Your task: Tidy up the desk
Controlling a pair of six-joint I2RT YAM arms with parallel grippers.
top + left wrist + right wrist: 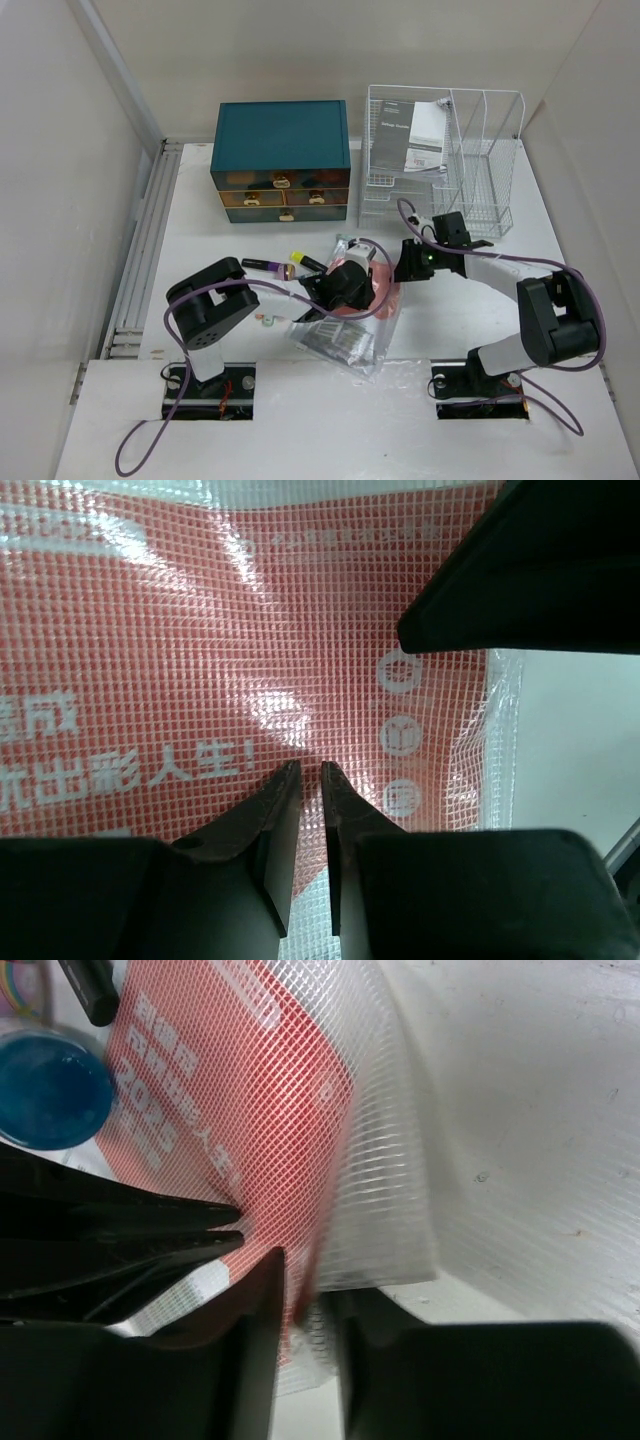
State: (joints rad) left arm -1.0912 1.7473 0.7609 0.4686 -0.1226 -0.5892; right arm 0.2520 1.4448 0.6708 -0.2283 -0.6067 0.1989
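The white desk (190, 220) carries a red mesh pouch (380, 290) at its middle, with both arms reaching to it. My left gripper (345, 283) is over the pouch's left side. In the left wrist view its jaws (311, 768) are almost together, with the pouch (200, 630) showing in the thin gap. My right gripper (408, 265) is at the pouch's right side. In the right wrist view (310, 1280) it is shut on the pouch's curled-up edge (230, 1090). The left gripper's fingertips (225, 1215) are just over the pouch beside it.
A teal drawer box (283, 150) stands at the back, with a white wire rack (440, 150) holding papers to its right. Markers (262, 265) lie left of the pouch. A clear bag (335, 342) lies in front of it, near a small tape roll (268, 320). A blue round lid (45, 1095) sits beside the pouch.
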